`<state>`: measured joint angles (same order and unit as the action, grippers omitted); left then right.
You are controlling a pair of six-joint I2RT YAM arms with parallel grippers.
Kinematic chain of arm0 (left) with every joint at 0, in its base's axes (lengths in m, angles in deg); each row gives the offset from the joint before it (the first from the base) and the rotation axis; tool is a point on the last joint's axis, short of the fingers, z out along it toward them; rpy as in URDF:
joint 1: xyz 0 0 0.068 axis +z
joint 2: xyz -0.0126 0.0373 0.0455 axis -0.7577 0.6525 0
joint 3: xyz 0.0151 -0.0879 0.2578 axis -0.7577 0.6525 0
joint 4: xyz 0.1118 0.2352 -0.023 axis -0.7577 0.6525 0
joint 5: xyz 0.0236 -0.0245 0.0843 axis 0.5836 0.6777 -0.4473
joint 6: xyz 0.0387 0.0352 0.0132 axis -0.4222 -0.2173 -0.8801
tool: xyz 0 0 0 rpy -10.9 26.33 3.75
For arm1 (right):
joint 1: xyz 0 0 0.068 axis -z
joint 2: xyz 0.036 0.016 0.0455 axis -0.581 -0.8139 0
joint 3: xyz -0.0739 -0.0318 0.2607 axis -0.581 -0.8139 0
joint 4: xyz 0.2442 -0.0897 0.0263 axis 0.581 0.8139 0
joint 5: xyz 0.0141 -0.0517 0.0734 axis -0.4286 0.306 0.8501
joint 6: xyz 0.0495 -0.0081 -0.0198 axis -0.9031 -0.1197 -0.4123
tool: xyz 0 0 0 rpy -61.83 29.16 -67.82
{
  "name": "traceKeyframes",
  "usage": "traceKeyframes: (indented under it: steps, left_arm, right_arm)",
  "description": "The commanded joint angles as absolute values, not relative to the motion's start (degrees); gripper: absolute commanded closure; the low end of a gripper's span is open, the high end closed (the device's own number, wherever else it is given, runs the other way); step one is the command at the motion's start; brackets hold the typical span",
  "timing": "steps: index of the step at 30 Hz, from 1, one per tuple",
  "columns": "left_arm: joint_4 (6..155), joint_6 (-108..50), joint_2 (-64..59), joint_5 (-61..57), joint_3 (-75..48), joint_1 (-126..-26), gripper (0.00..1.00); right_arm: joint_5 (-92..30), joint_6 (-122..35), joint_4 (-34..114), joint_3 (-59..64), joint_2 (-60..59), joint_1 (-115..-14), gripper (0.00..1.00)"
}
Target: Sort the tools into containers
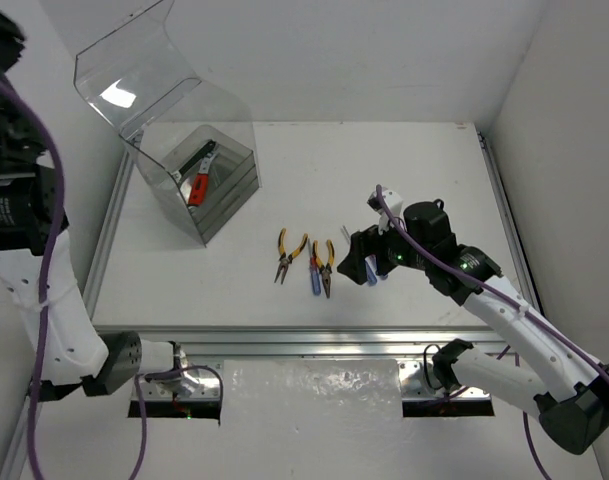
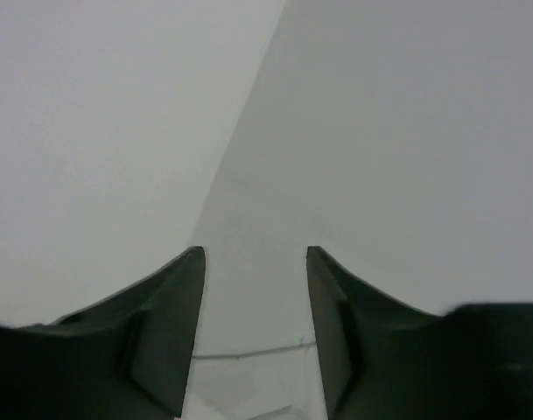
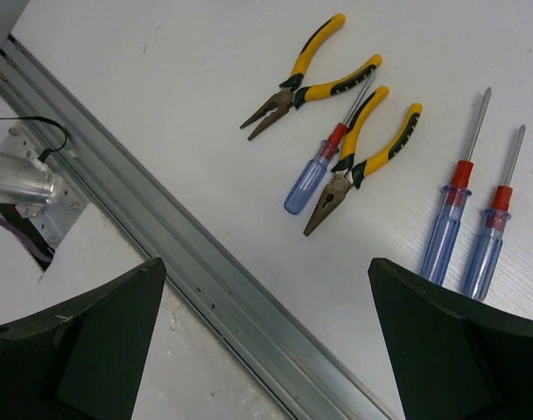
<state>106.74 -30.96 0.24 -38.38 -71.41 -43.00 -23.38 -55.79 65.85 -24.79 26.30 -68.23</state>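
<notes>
1. Progress looks partial. The clear box (image 1: 229,205) stands at the far left of the table (image 1: 404,170) with its lid tipped up, and a red-handled tool (image 1: 197,188) lies inside on the trays. A darker piece lies just beside it, too hazy through the plastic to name.
2. Five tools lie outside the box, near the middle of the table. The left-hand pliers (image 1: 289,255) and right-hand pliers (image 1: 326,268) have yellow handles and lie side by side. A blue-handled screwdriver (image 3: 314,171) lies between them, close against the right-hand pair.
3. Two more blue-handled drivers lie parallel just to the right of those: the third screwdriver (image 3: 454,210) and the fourth screwdriver (image 3: 498,232).
4. The right gripper (image 3: 266,262) hangs over the table just beside those two drivers. Its fingers are spread wide and nothing is between them, so it is released.
5. The left gripper (image 2: 255,254) faces a bare wall corner, out of the top view. Its fingers stand apart with only empty space between them, so it grasps nothing.
6. By my reckoning most of the sorting is left, since all five loose tools sit well apart from the box. No silver wrench shows on the table, and I cannot tell whether it is the dark piece in the box.
</notes>
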Motion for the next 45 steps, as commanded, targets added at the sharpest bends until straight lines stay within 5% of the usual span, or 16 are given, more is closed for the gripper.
traceKeyframes:
  steps: [1, 4, 7, 17, 20, 36, 45]
  left_arm:
    - [117.7, -21.1, 9.9, -23.0, -79.5, -31.9, 0.75]
    - [116.5, -5.1, 13.5, 4.4, -77.1, -11.0, 0.99]
    - [109.2, 0.4, 15.3, 11.1, -69.6, -4.5, 0.99]
    - [92.7, 8.1, 25.7, 23.0, -54.3, -4.4, 1.0]
    - [72.6, 15.5, 27.7, 34.7, -46.7, -6.1, 1.0]
    - [66.3, 14.1, 27.4, 43.5, -47.9, -16.0, 1.0]
    - [72.0, 9.5, 17.5, 42.4, -41.5, -17.8, 1.0]
  right_arm:
    - [-21.1, -54.8, 62.9, -24.3, 26.3, -68.1, 0.01]
    - [-20.1, -54.9, 62.6, -24.9, 26.5, -68.0, 0.01]
    - [-19.0, -55.2, 62.4, -25.2, 26.7, -68.1, 0.01]
    - [-15.8, -55.8, 59.9, -26.3, 26.1, -68.1, 0.01]
    - [-15.0, -55.3, 59.8, -26.3, 25.9, -68.1, 0.01]
    - [-14.4, -54.9, 59.3, -27.2, 25.6, -68.1, 0.01]
    - [-15.7, -55.6, 57.8, -27.3, 25.0, -68.1, 0.01]
